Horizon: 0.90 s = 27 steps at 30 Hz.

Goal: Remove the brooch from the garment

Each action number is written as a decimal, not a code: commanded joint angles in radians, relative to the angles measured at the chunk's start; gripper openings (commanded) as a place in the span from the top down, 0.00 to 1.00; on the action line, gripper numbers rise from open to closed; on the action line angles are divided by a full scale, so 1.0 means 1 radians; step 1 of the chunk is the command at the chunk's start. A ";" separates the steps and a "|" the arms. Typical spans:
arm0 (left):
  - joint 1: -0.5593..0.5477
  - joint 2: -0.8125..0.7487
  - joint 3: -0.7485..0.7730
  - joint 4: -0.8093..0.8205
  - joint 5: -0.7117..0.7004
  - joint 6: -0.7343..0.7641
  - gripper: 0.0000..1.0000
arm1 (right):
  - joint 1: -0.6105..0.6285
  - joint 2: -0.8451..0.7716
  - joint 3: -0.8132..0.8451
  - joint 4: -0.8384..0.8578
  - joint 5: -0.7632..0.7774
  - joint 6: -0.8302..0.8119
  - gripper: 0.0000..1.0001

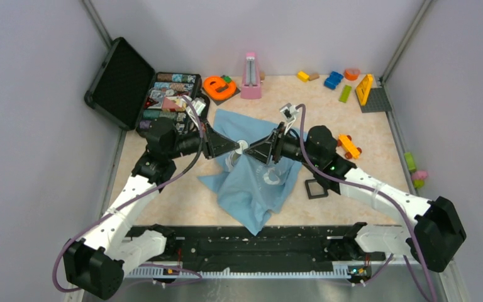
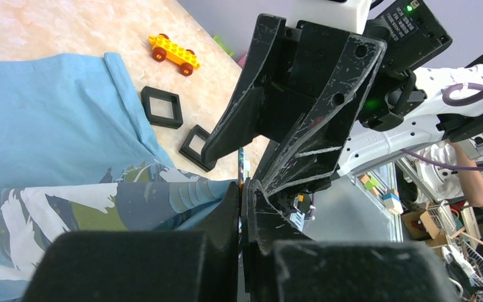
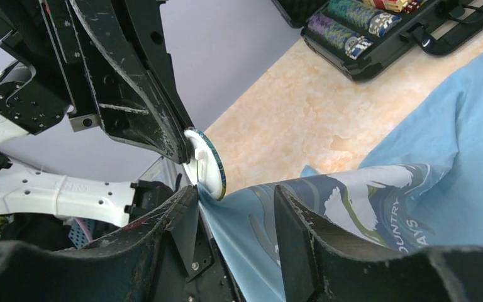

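The light blue T-shirt (image 1: 251, 189) lies bunched mid-table, its printed part lifted between the two grippers. The brooch (image 1: 242, 148) is a small round disc with a white back and a teal rim (image 3: 206, 162). In the left wrist view it shows edge-on (image 2: 241, 167). My left gripper (image 2: 244, 189) is shut on the brooch, still against the fabric (image 2: 50, 119). My right gripper (image 3: 236, 195) is open, its jaws apart with the shirt's printed fabric (image 3: 327, 214) running between them just below the brooch. Both gripper tips meet in the top view, left (image 1: 236, 148) and right (image 1: 255, 150).
An open black case of poker chips (image 1: 170, 94) stands at the back left. A pink metronome (image 1: 250, 77) and an orange letter block (image 1: 217, 86) are behind the shirt. Black square frames (image 1: 316, 189) and a yellow toy car (image 1: 349, 146) lie right of it. Loose bricks (image 1: 333, 80) sit at the back right.
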 commanded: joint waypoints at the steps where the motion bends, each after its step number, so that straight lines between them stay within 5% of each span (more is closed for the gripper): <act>1: 0.003 -0.023 -0.005 0.085 0.001 -0.020 1.00 | 0.016 0.012 0.055 0.059 -0.006 0.001 0.53; 27: 0.002 -0.015 -0.016 0.104 0.021 -0.024 1.00 | 0.017 0.054 0.071 0.088 -0.011 0.049 0.68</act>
